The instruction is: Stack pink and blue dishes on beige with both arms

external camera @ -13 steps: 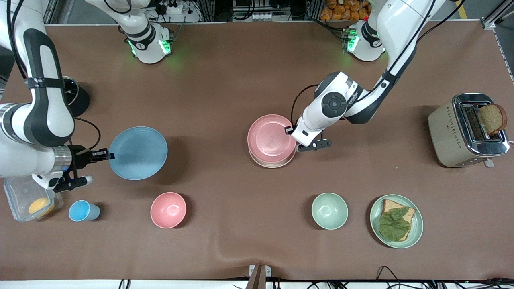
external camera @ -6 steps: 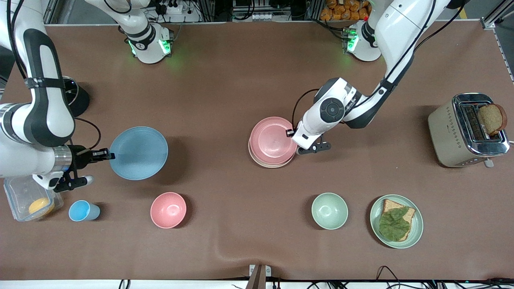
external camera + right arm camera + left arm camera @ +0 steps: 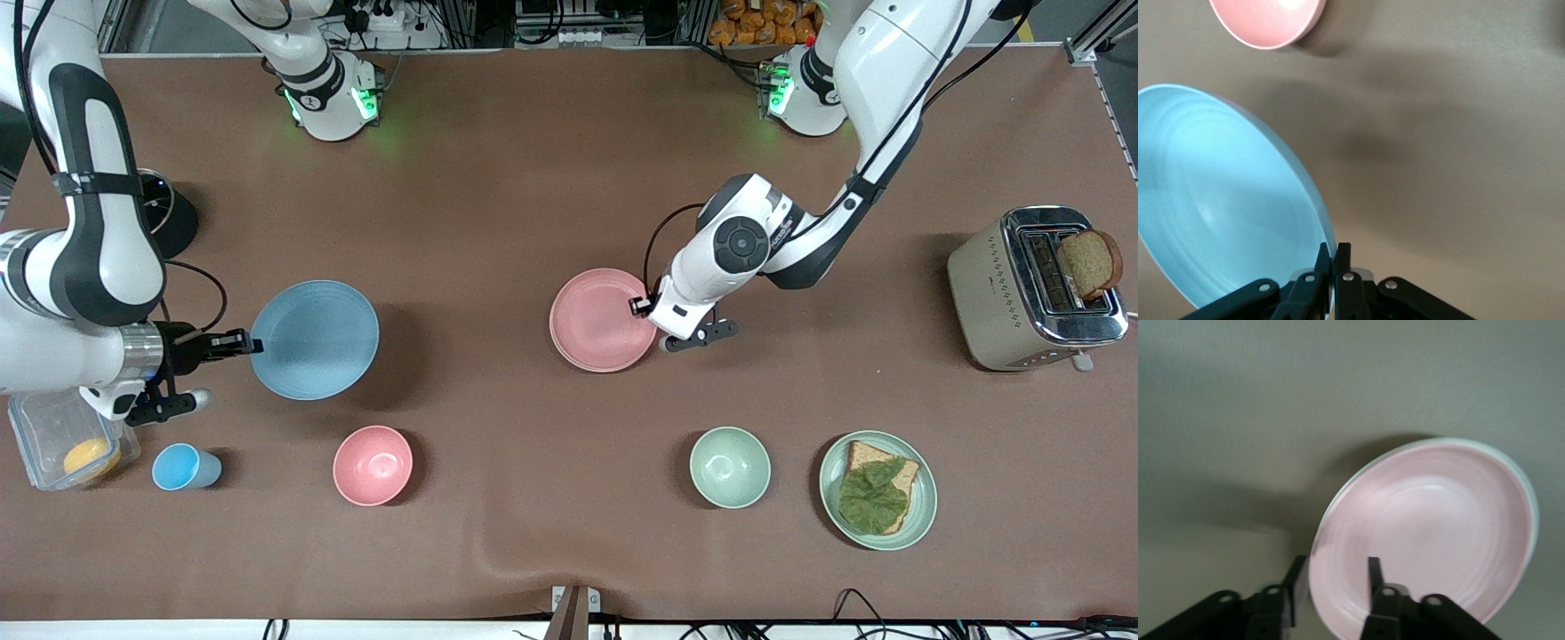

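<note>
We see the pink plate (image 3: 602,319) lying on top of the beige plate (image 3: 573,356) near the middle of the table (image 3: 533,178), so that only a thin cream edge of the lower one shows around it. The left gripper (image 3: 642,307) is at the pink plate's rim, on the side toward the left arm's end of the table. In the left wrist view its two fingers (image 3: 1373,572) stand spread apart, one over the inside of the pink plate (image 3: 1431,533) and one outside the rim, so the rim sits between them without being pinched.

The blue plate (image 3: 316,339) is toward the right arm's end of the table, well apart from the stack. The right gripper (image 3: 251,343) meets its rim on the side away from the stack. In the right wrist view the fingers (image 3: 1322,261) are pressed together on the edge of the blue plate (image 3: 1225,200), which tilts up from them; we cannot tell for certain whether it is off the table.

The pink bowl (image 3: 372,465) sits nearer the front camera than the blue plate, and the blue cup (image 3: 183,468) is beside it toward the right arm's end.
</note>
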`<state>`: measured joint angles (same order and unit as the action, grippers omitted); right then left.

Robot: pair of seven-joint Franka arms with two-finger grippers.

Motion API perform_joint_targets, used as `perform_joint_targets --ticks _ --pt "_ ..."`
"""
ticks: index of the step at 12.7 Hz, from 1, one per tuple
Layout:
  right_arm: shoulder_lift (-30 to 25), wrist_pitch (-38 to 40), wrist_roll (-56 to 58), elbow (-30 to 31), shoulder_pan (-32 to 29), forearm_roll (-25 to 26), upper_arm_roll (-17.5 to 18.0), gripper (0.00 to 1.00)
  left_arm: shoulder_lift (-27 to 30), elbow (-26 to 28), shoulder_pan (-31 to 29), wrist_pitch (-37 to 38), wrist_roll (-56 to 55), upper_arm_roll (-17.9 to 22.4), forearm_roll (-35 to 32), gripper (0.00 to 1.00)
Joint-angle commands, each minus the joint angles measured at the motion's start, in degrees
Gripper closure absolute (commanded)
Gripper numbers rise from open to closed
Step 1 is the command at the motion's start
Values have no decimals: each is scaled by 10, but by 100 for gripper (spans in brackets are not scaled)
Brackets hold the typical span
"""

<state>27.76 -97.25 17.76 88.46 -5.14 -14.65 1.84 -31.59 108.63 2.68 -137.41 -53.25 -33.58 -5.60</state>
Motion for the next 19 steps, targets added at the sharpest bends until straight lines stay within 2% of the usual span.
perform_joint_targets --ticks 1,5,8,10,14,16,19 --pt "-1 3 -54 0 28 -14 -1 100 63 -17 -29 32 -17 -1 -16 0" --pt "-1 -2 -170 1 100 -57 -2 100 173 -33 -106 140 32 -1 -20 0" --pt "4 -36 -293 1 172 -57 -2 100 238 -38 -171 189 159 -3 -20 0" --pt "7 -73 -399 2 238 -57 -3 100 272 -45 -191 216 198 -1 -19 0" --pt "47 -172 -566 2 339 -57 -3 100 280 -147 -224 368 244 -1 -19 0" --pt "69 -216 -614 2 371 -57 -3 100 282 -163 -225 391 243 1 -20 0" --pt "80 -234 -628 2 398 -69 -2 100 282 -189 -237 435 244 3 -20 0"
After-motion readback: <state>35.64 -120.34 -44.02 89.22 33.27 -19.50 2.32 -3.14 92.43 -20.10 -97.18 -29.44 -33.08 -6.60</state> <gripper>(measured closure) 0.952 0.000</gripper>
